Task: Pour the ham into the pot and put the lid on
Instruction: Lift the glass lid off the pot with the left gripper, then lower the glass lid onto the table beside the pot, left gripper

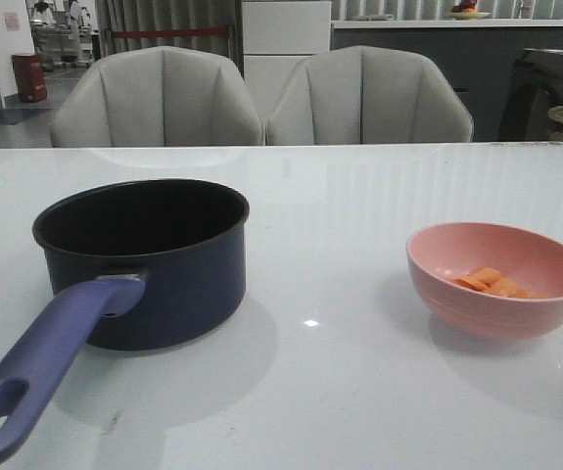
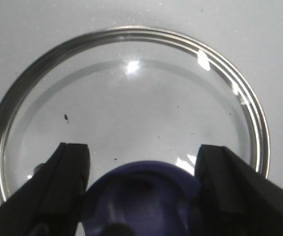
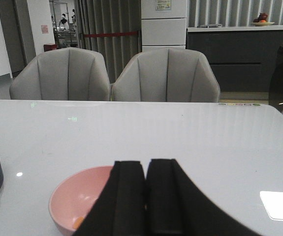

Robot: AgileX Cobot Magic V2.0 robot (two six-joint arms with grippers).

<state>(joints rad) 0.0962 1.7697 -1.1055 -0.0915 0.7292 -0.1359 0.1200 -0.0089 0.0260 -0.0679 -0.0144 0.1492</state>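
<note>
Two end effectors are at work here, and neither holds anything. The left end effector (image 2: 141,196) is spread wide, its black fingers (image 2: 65,187) standing either side of the blue funnel-shaped knob of the round glass lid with a steel rim (image 2: 131,98), which lies flat on the glossy white desk (image 1: 359,196); whether the fingers touch the knob cannot be told. In the front view only a sliver of that lid's rim shows at the far left edge, just beside the long purple-blue handle of the dark navy round saucepan (image 1: 149,259), which stands upright and uncovered on the left of the desk. The right end effector (image 3: 146,196) has its fingers pressed together and is held back on the near side of the salmon-pink round bowl (image 1: 501,279), well apart from the saucepan on the right. A few small flat orange-pink ham chunks (image 1: 492,282) lie in the bottom of the bowl.

The glass lid looks rigid, smooth and breakable, so the knob is the sensible hold; its flared top should stop the fingers sliding off. The bowl seems light and stiff, best pinched at its rim, and the loose ham should tumble out readily once it is tipped over the saucepan. Nothing has yet been poured or covered.
</note>
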